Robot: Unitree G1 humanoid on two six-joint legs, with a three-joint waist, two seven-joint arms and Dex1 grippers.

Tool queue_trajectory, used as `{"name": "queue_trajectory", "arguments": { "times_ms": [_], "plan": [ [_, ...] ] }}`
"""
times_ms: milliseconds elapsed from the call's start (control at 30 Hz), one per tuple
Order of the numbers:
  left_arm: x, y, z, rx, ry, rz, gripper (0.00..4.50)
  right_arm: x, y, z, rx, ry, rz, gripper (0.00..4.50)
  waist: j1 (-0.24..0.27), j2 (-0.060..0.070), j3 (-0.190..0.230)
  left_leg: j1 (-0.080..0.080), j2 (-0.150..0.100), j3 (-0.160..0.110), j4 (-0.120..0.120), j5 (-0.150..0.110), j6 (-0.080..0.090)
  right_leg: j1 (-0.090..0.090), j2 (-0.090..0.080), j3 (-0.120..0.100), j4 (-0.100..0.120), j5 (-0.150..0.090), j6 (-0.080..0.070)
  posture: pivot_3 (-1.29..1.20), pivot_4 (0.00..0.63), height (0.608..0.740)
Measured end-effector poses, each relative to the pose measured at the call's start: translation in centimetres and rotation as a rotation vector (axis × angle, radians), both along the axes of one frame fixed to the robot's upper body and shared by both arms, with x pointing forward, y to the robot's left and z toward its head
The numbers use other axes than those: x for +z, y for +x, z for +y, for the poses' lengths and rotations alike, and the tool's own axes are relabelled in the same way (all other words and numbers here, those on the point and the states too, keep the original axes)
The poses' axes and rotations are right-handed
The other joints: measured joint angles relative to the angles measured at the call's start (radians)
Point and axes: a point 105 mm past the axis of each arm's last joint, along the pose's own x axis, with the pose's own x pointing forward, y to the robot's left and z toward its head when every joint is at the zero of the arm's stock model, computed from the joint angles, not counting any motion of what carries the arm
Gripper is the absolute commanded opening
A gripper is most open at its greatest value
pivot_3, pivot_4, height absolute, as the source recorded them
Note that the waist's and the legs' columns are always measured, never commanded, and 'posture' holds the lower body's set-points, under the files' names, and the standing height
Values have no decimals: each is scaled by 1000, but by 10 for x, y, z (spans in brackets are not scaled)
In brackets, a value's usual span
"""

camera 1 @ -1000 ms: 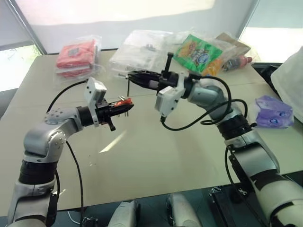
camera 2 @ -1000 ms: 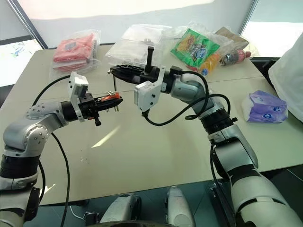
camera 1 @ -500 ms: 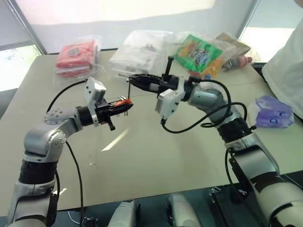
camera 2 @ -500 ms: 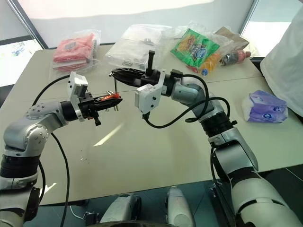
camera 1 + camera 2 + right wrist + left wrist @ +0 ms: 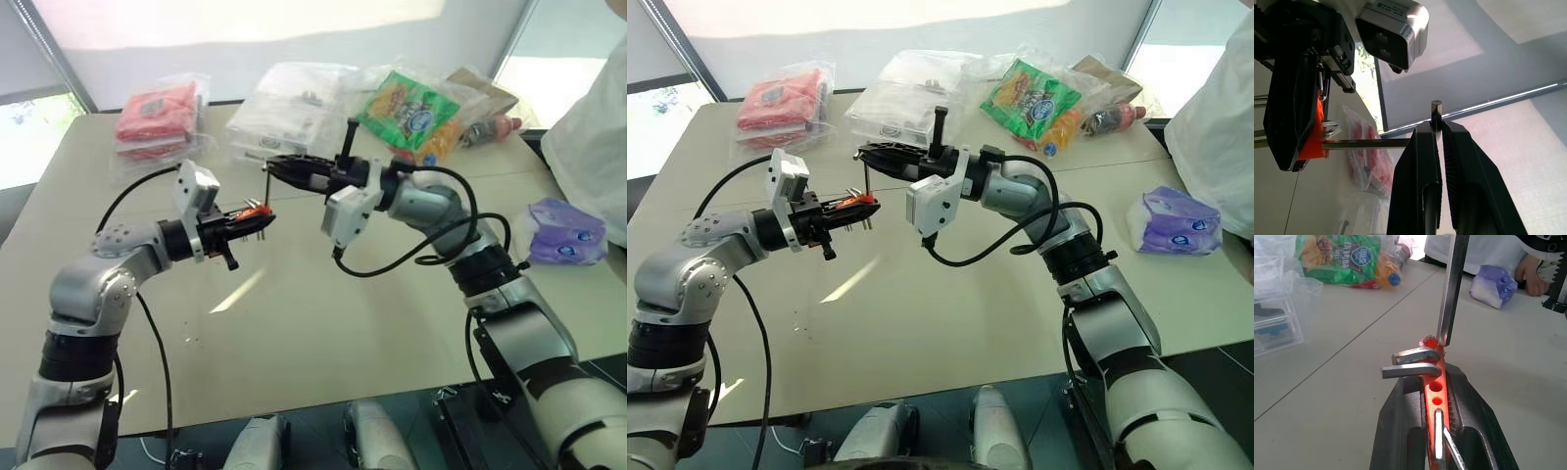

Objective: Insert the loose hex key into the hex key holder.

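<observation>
a pale beige desk (image 5: 323, 323) stands under bright covered windows, with packets lined up along its far edge: a red packet in clear plastic (image 5: 157, 117) at the far left, clear plastic boxes and bags (image 5: 294, 103) in the middle, a green snack bag (image 5: 411, 106) beside them and a purple tissue pack (image 5: 563, 230) near the right edge. a person in a white garment (image 5: 593, 127) stands at the right side of the desk.

both arms are raised above the desk and meet over its middle. the left hand (image 5: 257, 219) is closed on the hex key holder (image 5: 1434, 382) — the red-orange block is clamped between the two black fingers (image 5: 1400, 421), with short metal keys (image 5: 1410, 363) sticking out sideways from it and its round holes facing the left wrist camera.

the right hand (image 5: 279, 164) is closed on the loose hex key (image 5: 1371, 143), pinching it at the bend; the short end pokes up between the fingertips and the long shaft runs out from the fingers toward the holder. in the head views the shaft hangs down from the right hand to the holder. in the right wrist view the shaft's tip touches the red block's end — the left wrist view shows the tip right at the block's top edge. whether the tip is seated in a hole cannot be told.
</observation>
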Motion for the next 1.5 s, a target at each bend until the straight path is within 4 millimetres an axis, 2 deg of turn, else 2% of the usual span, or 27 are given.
{"name": "queue_trajectory", "arguments": {
  "times_ms": [1500],
  "plan": [
    [1,-3,-2,-17,-4,-2,0,-7,0,2,19,-55,-2,41,0,0,0,0,0,0,0,0,0,0,0,0,0,0,0,0,150,740]
  ]
}}
